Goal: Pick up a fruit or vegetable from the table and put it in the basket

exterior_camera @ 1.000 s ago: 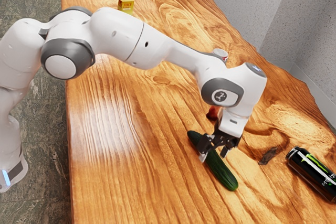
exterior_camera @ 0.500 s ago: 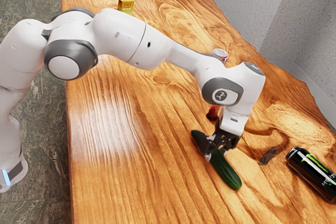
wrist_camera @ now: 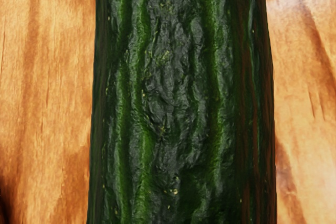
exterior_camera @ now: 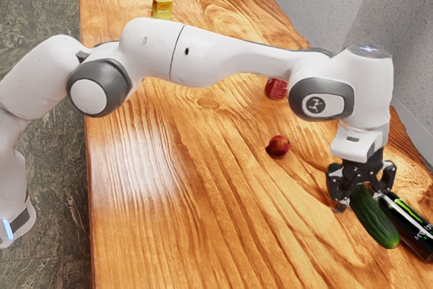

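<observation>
my claw (exterior_camera: 362,197), clamped on the long dark-green cucumber (exterior_camera: 379,223), has carried it toward the table's (exterior_camera: 203,201) edge at the exterior view's right, leaving the basket drop.

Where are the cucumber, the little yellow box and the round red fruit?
Cucumber (exterior_camera: 376,218), exterior view: middle of its green skin.
Yellow box (exterior_camera: 162,9), exterior view: its front face.
Red fruit (exterior_camera: 279,145), exterior view: middle of its round side.
</observation>
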`<act>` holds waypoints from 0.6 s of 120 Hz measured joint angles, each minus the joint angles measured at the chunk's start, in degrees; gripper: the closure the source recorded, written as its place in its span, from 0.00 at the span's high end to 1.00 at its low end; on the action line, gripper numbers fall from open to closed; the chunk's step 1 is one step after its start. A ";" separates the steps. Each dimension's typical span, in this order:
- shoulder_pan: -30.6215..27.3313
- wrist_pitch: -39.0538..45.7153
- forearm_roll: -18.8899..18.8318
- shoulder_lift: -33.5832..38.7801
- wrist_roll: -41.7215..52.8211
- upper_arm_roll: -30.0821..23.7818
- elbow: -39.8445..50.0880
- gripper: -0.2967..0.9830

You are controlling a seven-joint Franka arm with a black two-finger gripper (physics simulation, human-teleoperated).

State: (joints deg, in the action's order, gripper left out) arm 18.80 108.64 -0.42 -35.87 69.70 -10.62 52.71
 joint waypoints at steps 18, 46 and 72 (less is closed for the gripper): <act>2.61 3.35 -1.23 -2.30 3.35 -1.76 -2.24 0.39; 18.74 7.65 -1.65 -3.80 8.87 4.59 -8.11 0.38; 24.65 9.88 -1.62 -8.80 13.39 4.29 -10.89 0.37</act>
State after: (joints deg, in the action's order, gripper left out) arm 43.45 118.52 -2.04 -44.67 83.09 -6.32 41.82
